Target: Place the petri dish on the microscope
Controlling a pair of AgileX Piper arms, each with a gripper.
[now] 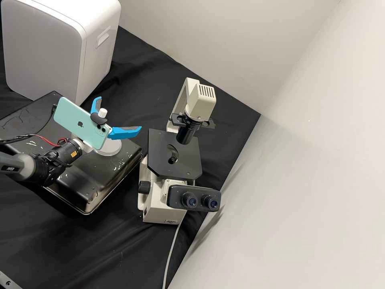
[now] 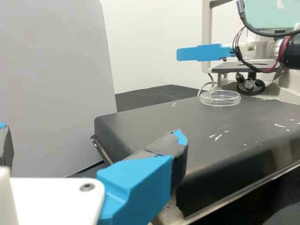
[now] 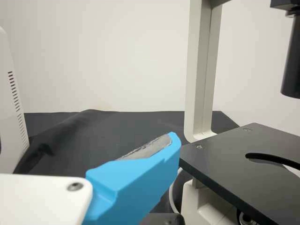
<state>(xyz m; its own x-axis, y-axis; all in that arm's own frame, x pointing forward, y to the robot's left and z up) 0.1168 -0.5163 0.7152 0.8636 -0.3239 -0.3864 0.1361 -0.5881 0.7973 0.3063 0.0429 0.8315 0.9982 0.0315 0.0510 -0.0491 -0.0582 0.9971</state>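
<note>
On the black tray (image 1: 100, 180), near the corner that faces the microscope (image 1: 160, 200), lies the petri dish (image 1: 111, 149). It is clear, shallow and flat on the scratched surface. Nothing touches it.

Right gripper (image 1: 119, 113): hangs above the dish, apart from it. Its two blue fingers (image 1: 124, 131) are spread wide, with nothing between them. One finger points toward the microscope, the other toward the white appliance (image 1: 52, 44). A mint-green phone (image 1: 82, 122) is strapped on the wrist just behind the fingers, and red and black wires run back along the arm.

Left gripper (image 2: 91, 140): low, just off one side of the tray, with the appliance's flat white side close by. Its fingers (image 2: 140, 187) stand well apart and hold nothing. From here the dish sits across the tray toward its far side, with the right gripper's finger above it.

Worktop (image 1: 80, 249): covered in black cloth. The appliance stands at the far left corner, partly behind the tray. The microscope stands just beside the tray, toward the right edge by the wall. Its black stage (image 1: 188, 160) is bare, its lamp housing hangs over the stage, and its eyepieces (image 1: 199, 199) face the near edge. A pale cable (image 1: 170, 249) trails from its base toward the near edge.
</note>
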